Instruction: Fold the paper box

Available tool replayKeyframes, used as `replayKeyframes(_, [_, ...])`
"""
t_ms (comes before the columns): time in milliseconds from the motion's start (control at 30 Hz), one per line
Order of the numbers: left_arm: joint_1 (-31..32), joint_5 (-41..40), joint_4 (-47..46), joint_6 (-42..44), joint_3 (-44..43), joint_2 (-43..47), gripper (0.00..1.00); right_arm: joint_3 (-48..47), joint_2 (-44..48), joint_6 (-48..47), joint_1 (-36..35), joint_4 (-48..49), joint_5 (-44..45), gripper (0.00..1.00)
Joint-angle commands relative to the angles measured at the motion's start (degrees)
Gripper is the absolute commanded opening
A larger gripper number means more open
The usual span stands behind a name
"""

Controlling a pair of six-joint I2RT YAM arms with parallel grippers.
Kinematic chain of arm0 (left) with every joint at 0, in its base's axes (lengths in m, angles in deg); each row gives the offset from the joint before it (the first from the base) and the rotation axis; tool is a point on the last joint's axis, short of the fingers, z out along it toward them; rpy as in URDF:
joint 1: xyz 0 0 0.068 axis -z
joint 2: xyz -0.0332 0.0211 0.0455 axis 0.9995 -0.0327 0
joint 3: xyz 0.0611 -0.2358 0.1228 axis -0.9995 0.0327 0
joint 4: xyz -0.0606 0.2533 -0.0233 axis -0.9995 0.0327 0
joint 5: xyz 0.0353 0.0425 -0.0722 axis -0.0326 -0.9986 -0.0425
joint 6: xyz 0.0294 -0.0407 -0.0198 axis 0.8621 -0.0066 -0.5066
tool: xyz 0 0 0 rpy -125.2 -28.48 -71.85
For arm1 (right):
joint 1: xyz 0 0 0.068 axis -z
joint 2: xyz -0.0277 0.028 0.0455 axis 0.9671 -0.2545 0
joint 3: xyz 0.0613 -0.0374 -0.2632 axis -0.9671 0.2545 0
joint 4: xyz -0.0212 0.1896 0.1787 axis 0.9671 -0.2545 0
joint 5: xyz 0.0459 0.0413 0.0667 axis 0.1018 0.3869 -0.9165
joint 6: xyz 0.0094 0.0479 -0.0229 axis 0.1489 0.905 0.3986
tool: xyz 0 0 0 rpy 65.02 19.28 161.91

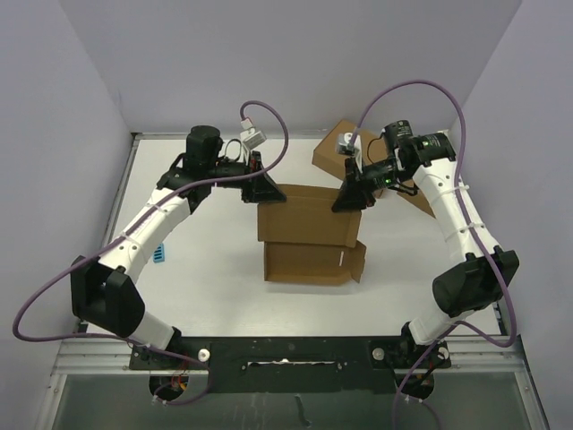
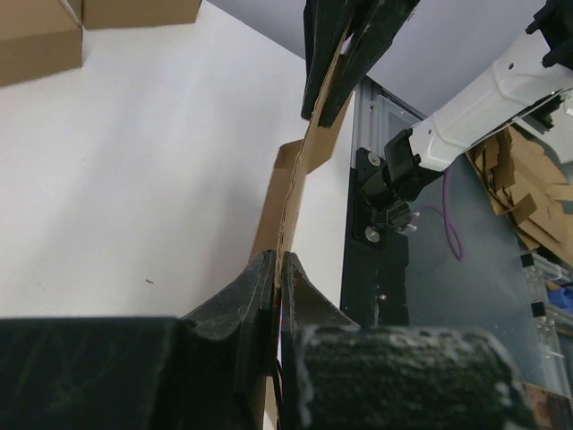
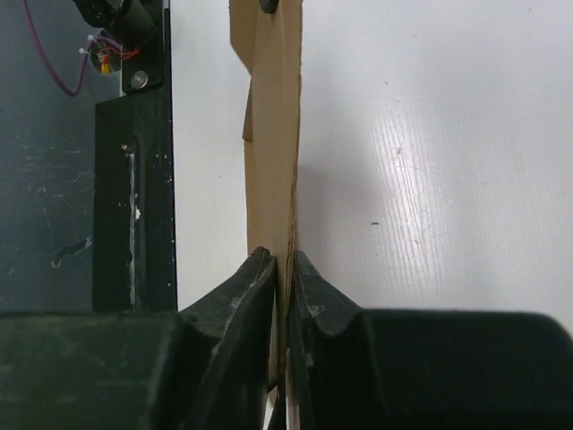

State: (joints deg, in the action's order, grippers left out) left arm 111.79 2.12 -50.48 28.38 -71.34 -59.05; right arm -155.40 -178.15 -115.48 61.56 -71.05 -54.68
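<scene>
**A:** Two grippers are pinching one panel. The left gripper [image 1: 266,190] is gripping the paper box [image 1: 309,264] at the ten o'clock corner of the raised panel [image 1: 304,219]. The right gripper [image 1: 347,195] is taking the two o'clock corner. In each wrist view the jaws are pressing together on the thin cardboard edge, with nothing else between them.

**B:** Where is the box?

**A:** It is being held up in the air above mid-table. The far half is tilting up between the grippers, and the near half is hanging down below the held panel. A small flap is sticking out at its four o'clock corner.

**B:** How far along are we getting?

**A:** I am judging it as early to middle. The whole open box is being held up by one panel, but no closed shape is showing. The side flaps are not looking tucked, and I cannot tell whether any tab is sitting in a slot. Raising the side walls, tucking the tabs and closing the lid all appear to be waiting.

**B:** Is anything crowding it?

**A:** Another brown box [image 1: 329,148] is sitting at one o'clock, just behind the right gripper. Flat cardboard [image 1: 419,202] is lying at two o'clock under the right arm. A small blue object [image 1: 159,253] is resting at nine o'clock, well apart.
</scene>
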Motion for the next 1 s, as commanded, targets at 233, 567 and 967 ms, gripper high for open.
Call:
replayKeyframes(233, [-7.72,-3.52,-22.64,-15.81,17.88,9.44,0.00,3.00,0.41,1.77,3.47,4.48,-5.91,0.68])
replayKeyframes(567, [-10.66,-10.47,-21.66,-16.14,23.34,11.62,0.00,28.02,7.95,14.65,9.74,33.87,-7.53,0.74])
replayKeyframes(967, [-11.93,-13.88,-24.46,-17.46,28.01,13.60,0.00,51.10,7.96,25.71,6.71,65.14,5.03,0.72])
